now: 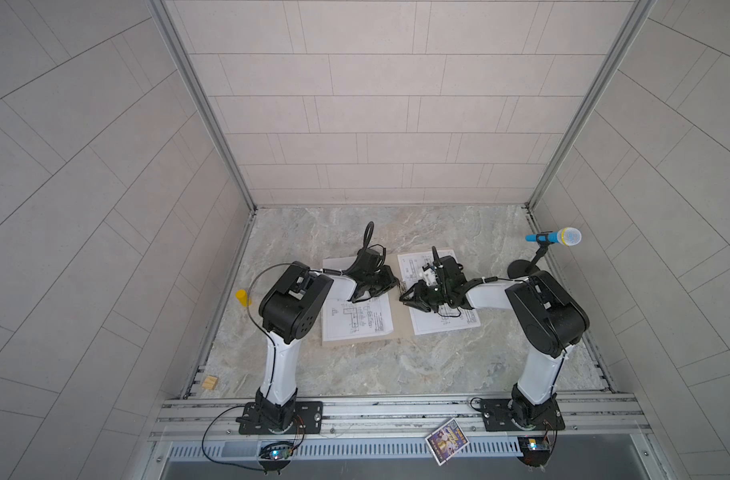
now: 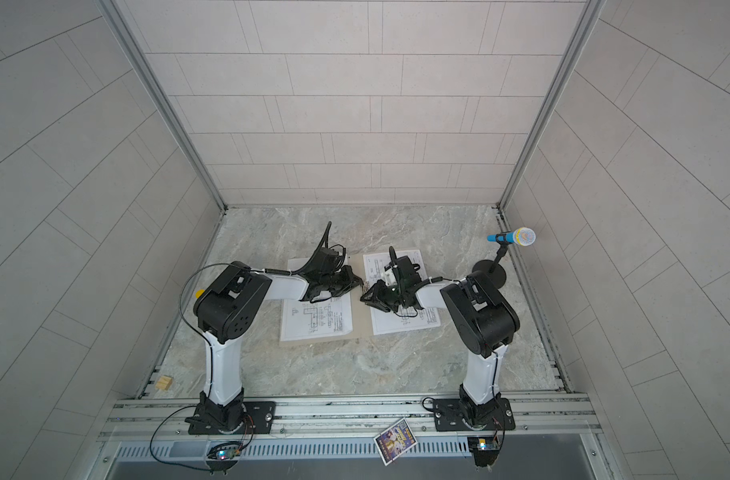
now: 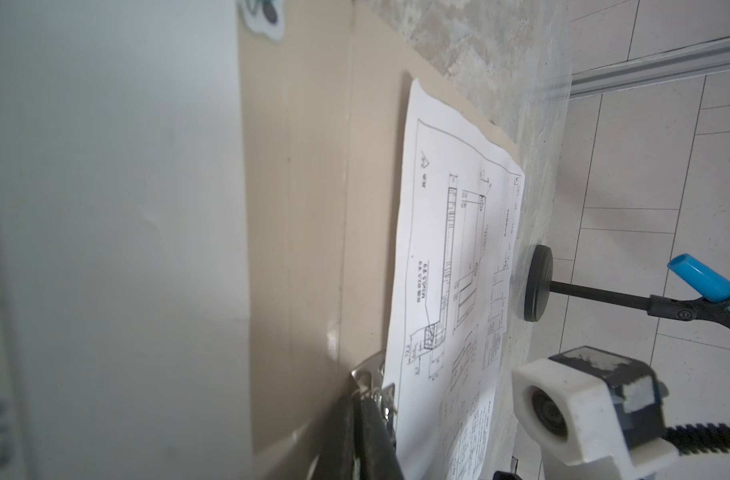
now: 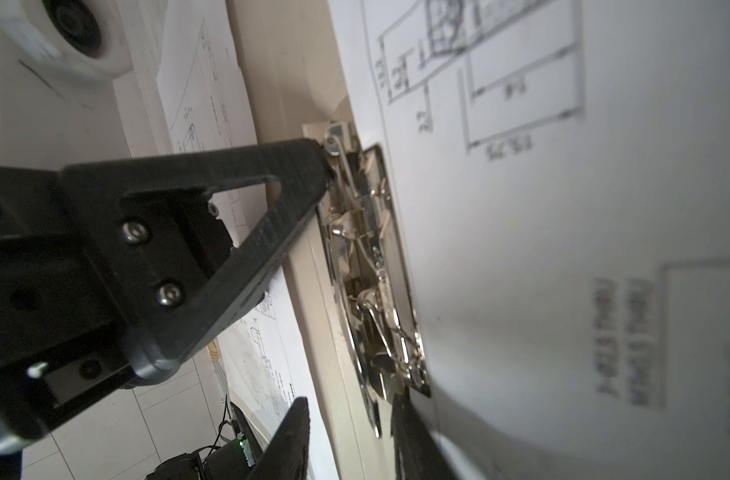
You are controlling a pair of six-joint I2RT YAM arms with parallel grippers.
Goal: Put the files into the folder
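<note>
While the folder (image 1: 401,328) lies open and flat in the middle of the surface (image 1: 355,374), the files (image 2: 305,328) rest on it: the left sheet (image 1: 357,318) on one half, the right sheet (image 1: 430,326) on the other, and the metal clip (image 4: 371,266) at the spine between them. The step in hand looks like securing the right sheet's inner edge at that clip. The left end effector (image 1: 395,283) is clenched, its tip against the clip's far lever end. The right end effector (image 1: 404,299) has its fingers parted astride the near end, gripping nothing I can make out. Next, I judge, the paper edge must sit under the clip before a cover folds over. The spine is crowded. The near surface is open, the microphone stand (image 1: 523,268) sits just beside the right sheet's far corner, and a yellow cylinder (image 1: 242,297) stands well left.
</note>
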